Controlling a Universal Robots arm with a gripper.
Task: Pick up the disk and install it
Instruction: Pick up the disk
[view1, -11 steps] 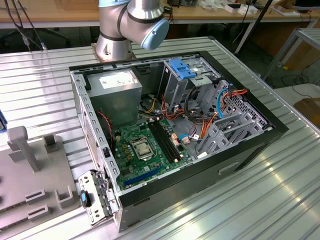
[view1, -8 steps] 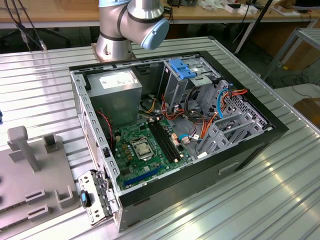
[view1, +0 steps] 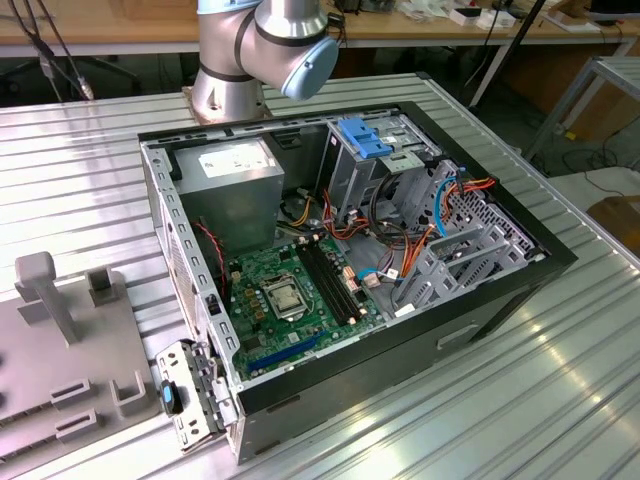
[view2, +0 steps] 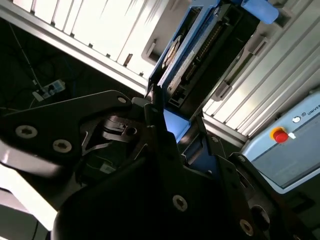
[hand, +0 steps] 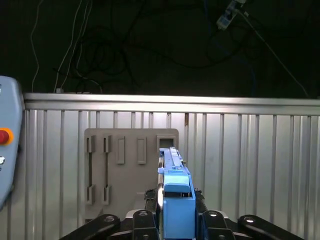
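Observation:
In both wrist views my gripper (hand: 176, 207) is shut on the disk (hand: 174, 175), a flat dark drive framed by blue plastic rails. In the first wrist view the disk stands edge-on between the dark fingers, lifted above the ribbed metal table. In the second wrist view the disk (view2: 200, 55) sticks out past the fingers (view2: 152, 107), with its dark body and one blue rail showing. In the exterior view the open computer case (view1: 500, 285) lies on the table, with its drive cage (view1: 365, 150) at the far side.
A grey fixture plate (hand: 131, 170) with slots lies on the table below the disk. A pendant with a red button (hand: 4, 136) sits beside it. Inside the case are a power-supply box (view1: 235, 180), a green board (view1: 290, 300) and cables. A small metal bracket (view1: 185, 395) sticks out from the left side of the case.

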